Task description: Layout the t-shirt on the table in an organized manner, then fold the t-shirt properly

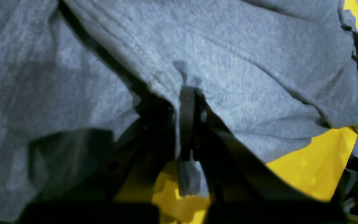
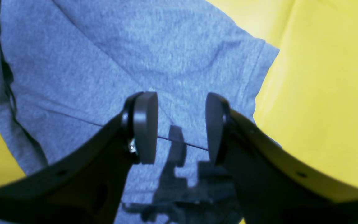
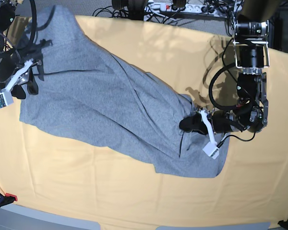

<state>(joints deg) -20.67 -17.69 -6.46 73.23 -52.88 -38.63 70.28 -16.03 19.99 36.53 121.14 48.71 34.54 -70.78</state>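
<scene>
The heather-grey t-shirt (image 3: 101, 105) lies rumpled in a long diagonal across the table (image 3: 134, 43), plain side up. My left gripper (image 3: 188, 123) is at the shirt's right edge. In the left wrist view it (image 1: 189, 93) is shut on a pinched fold of the t-shirt (image 1: 228, 62), with yellow table (image 1: 315, 168) showing below. My right gripper (image 3: 29, 84) is over the shirt's far left end. In the right wrist view it (image 2: 180, 124) stands part open well above a sleeve of the t-shirt (image 2: 135, 46), nothing between its pads (image 2: 144, 124), with the table (image 2: 322, 93) to the right.
Cables and a power strip (image 3: 175, 6) run along the table's back edge. The left arm's column (image 3: 249, 43) rises at the back right. A small red item (image 3: 9, 197) sits at the front left corner.
</scene>
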